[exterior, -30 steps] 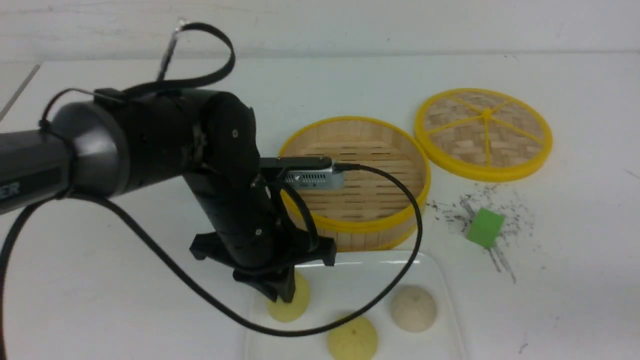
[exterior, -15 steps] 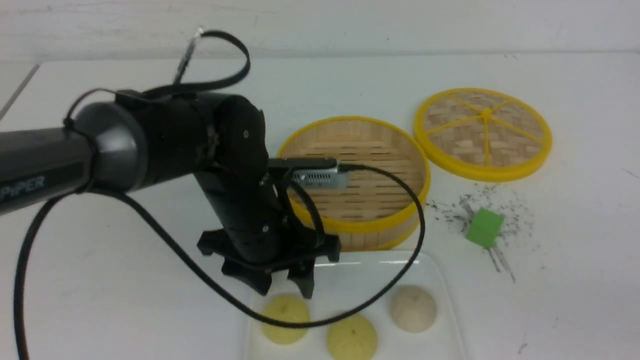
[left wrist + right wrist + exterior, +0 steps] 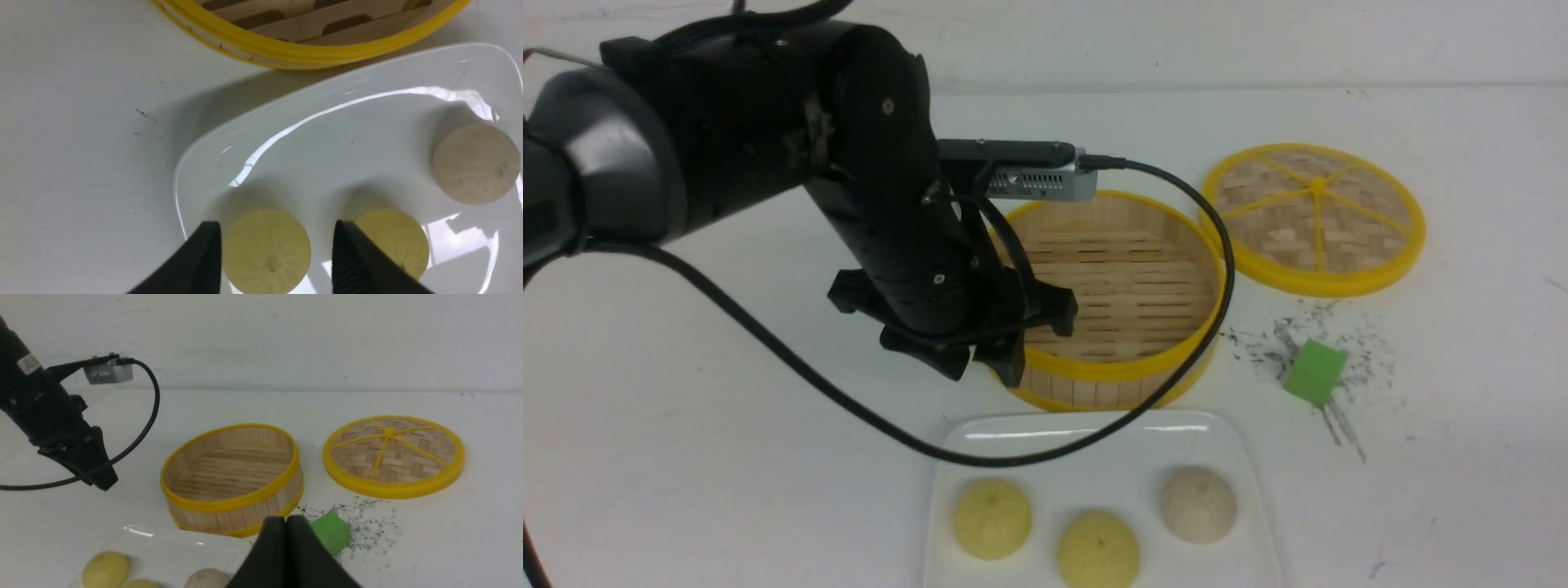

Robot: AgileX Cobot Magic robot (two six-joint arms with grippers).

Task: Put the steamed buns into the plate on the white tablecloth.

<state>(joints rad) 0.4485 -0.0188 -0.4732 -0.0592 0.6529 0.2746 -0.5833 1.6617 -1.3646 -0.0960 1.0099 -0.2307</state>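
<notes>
Three steamed buns rest in the white plate on the white tablecloth: a pale yellow one at the left, another pale yellow one in the middle, and an off-white one at the right. My left gripper hangs open and empty above the plate's far left corner, in front of the steamer. In the left wrist view its fingers frame the left yellow bun from well above. My right gripper is shut and empty, near the plate's right side.
The empty yellow-rimmed bamboo steamer stands just behind the plate. Its woven lid lies to the back right. A green cube sits among dark scuff marks right of the steamer. The left arm's black cable loops over the plate's far edge.
My left gripper opened and let go of the left yellow bun in the plate, then rose and drew back toward the steamer. The right gripper stays shut.
</notes>
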